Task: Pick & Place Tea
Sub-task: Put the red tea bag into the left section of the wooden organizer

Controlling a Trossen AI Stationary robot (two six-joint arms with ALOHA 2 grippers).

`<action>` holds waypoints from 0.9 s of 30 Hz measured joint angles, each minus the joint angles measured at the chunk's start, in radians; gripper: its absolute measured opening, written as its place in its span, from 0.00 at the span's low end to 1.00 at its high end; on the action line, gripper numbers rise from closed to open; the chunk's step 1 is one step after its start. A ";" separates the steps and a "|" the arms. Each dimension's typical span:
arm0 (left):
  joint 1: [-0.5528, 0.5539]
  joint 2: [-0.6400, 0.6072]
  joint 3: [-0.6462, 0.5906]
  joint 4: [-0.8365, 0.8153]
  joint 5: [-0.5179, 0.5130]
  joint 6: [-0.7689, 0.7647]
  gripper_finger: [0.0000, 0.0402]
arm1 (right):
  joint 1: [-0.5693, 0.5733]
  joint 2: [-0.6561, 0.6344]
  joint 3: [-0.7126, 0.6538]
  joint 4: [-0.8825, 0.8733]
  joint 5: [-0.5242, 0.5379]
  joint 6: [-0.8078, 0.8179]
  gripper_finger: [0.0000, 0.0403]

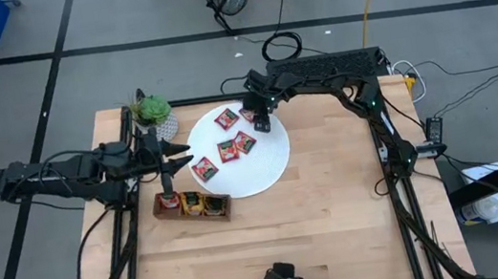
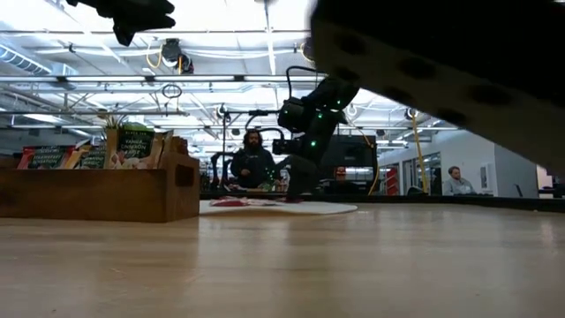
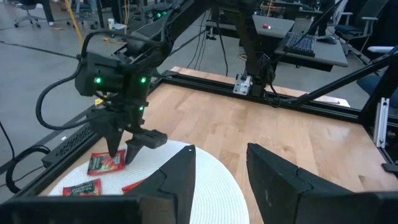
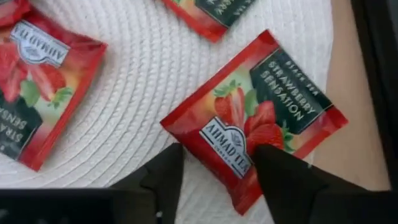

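The right pincer [image 1: 262,118] is lowered onto the far edge of the white woven disc [image 1: 271,161], its fingers spread astride the corner of a red strawberry tea sachet [image 4: 255,121]; one fingertip is seen resting on the packet, but the sachet is not yet pinched and lies flat, its outer corner overhanging the disc's rim toward the bench [image 1: 337,224]. Four more red sachets [image 1: 236,147] are spread over the disc near its middle and left side. The left pincer [image 3: 219,177] is held above the disc's near-left edge, just beside the wooden tray [image 1: 192,207], with its fingers spread and nothing between them. Several sachets are stood upright in the tray's compartments. A small potted plant [image 1: 151,109] is placed at the bench's far-left corner.
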 joint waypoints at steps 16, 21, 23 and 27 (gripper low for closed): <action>0.000 0.000 0.000 0.000 0.000 -0.001 0.37 | 0.019 -0.015 -0.017 -0.017 0.117 -0.051 0.03; 0.000 0.000 0.000 0.000 0.000 -0.001 0.37 | 0.112 -0.097 -0.022 -0.032 0.260 -0.075 0.02; 0.000 0.000 0.000 0.000 0.000 -0.001 0.37 | 0.169 -0.145 -0.019 -0.052 0.312 -0.089 0.02; 0.000 0.000 0.000 0.000 0.000 -0.001 0.37 | 0.306 -0.213 -0.019 -0.054 0.399 -0.117 0.02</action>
